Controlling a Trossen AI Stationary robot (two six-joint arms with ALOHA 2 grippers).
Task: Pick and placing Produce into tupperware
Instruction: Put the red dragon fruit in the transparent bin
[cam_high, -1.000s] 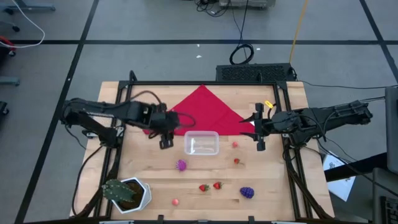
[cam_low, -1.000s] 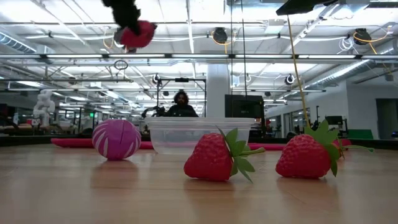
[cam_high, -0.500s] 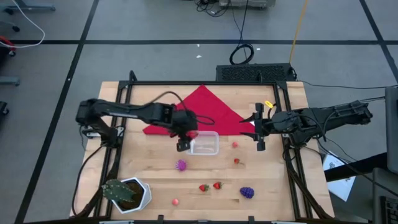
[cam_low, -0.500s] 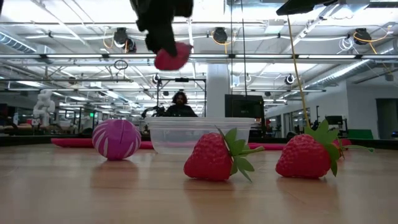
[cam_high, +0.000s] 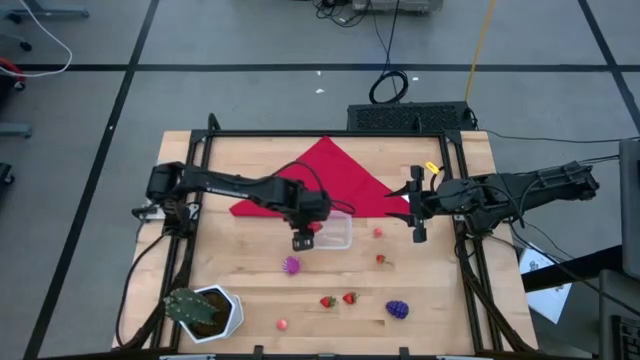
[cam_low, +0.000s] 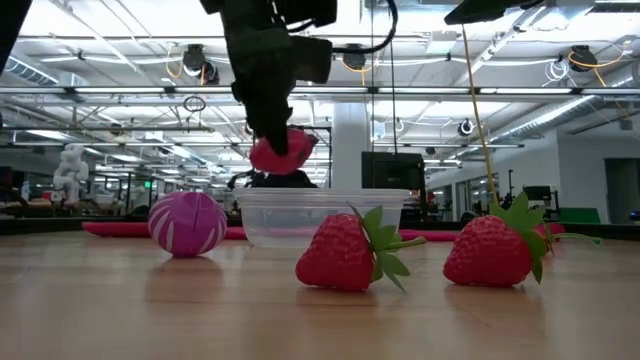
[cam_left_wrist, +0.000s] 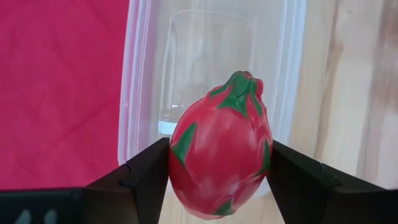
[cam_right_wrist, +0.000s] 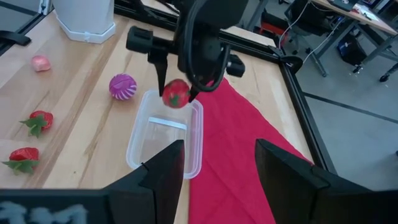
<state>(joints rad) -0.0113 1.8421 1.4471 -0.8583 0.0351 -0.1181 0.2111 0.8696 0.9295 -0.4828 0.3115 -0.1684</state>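
My left gripper hangs over the left end of the clear tupperware, shut on a pink-red toy fruit with green scales. The low view shows the fruit a little above the tub's rim. On the bare wood around the tub lie other produce: a purple striped ball, two strawberries, a purple grape bunch and a pink ball. My right gripper waits open at the table's right side, with nothing between its fingers. My left gripper pinches the toy fruit's two opposite sides between its two fingers, about the fruit's middle. The fingers come steeply from above, pointing down. The fruit is lifted clear over the tub, its green-tipped end pointing away from the wrist.
A big red cloth lies behind the tub at the table's far side. A green plant in a white pot stands at the near left corner. Two small red fruits lie right of the tub. A dark frame borders the table.
My left gripper has gone toward the table's right and down, carrying the toy fruit from left of the tub to just over its left end, and has tipped to point more steeply down. The fruit has stayed in the hold.
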